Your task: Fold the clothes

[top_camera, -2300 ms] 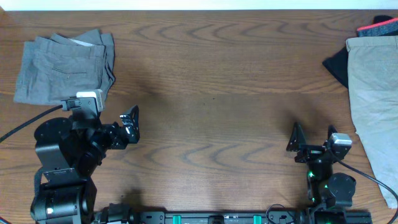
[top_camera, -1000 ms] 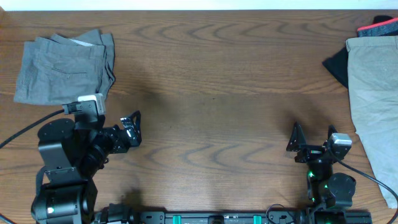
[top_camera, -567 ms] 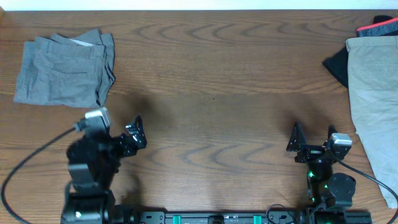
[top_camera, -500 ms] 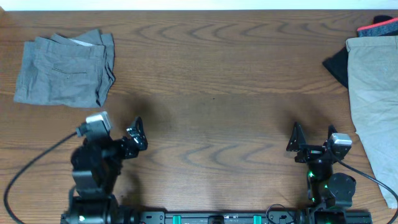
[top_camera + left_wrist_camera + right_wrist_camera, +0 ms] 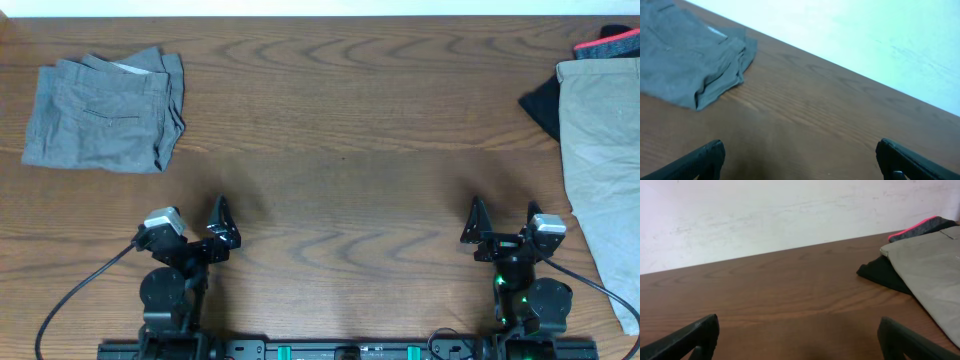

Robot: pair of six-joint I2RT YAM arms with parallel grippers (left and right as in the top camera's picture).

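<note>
From overhead, the bench (image 5: 340, 120) carries four garments. One pair of grey shorts (image 5: 100, 110) lies folded in the far left corner. One beige piece (image 5: 600, 150) runs along the right edge, one black piece (image 5: 542, 105) pokes out beside it, and one red-grey piece (image 5: 608, 42) sits in the far right corner. The two arms are at the near edge, the left arm (image 5: 170, 265) toward the left corner and the right arm (image 5: 525, 270) toward the right, both well apart from any cloth. Their jaws are seen to be open from above. In the left wrist view the two fingers (image 5: 700, 162) stand at opposite sides of the frame, so the left jaws are wide and hold nothing. The grey shorts (image 5: 685, 65) lie ahead toward the far left corner. In the right wrist view the fingers (image 5: 695, 332) are equally far apart, so the right jaws are wide and bare. The beige piece (image 5: 930, 265), black piece (image 5: 882, 275) and red-grey piece (image 5: 920, 229) are stacked at the right edge. The grey pair looks finished, so the step in hand is probably fetching the next garment. The right arm is nearer. It should pinch only the beige top layer near its edge, then drag it to the bare middle and flatten it before any fold.
</note>
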